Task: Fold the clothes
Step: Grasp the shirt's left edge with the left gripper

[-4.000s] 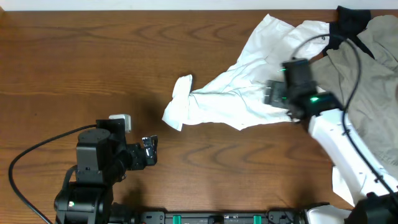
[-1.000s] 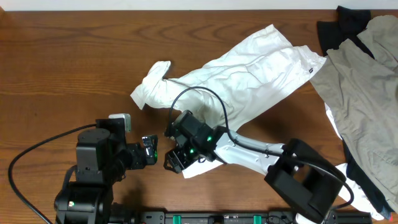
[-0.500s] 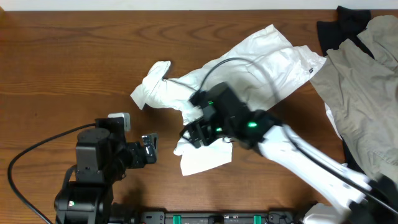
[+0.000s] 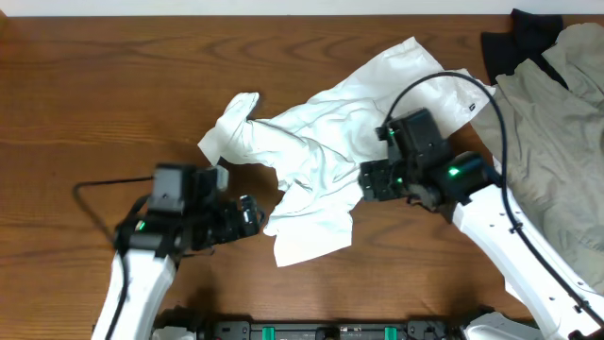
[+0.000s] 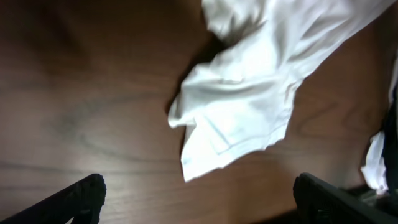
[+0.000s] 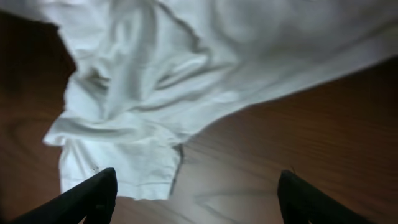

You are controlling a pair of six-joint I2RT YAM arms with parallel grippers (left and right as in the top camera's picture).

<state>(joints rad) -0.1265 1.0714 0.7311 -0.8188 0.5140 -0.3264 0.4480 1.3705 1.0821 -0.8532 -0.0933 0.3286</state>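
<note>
The clothes, a wrinkled white T-shirt (image 4: 340,132), lie crumpled across the middle of the table, with one flap (image 4: 311,231) drawn toward the front edge. My left gripper (image 4: 251,215) is open just left of that flap, nothing between its fingers. In the left wrist view the T-shirt (image 5: 242,106) lies ahead of the open gripper (image 5: 199,205), over bare wood. My right gripper (image 4: 370,179) hovers open at the shirt's right side. In the right wrist view the T-shirt (image 6: 186,68) fills the top, and the open gripper (image 6: 199,199) holds nothing.
A beige-grey garment (image 4: 557,123) and a black garment (image 4: 519,38) are piled at the right edge of the table. The wooden table (image 4: 94,94) stretches to the left and along the front.
My right gripper has let go of the shirt's lower flap, opened wider and drawn back to the right. My left arm has swung forward and right to the flap's edge.
</note>
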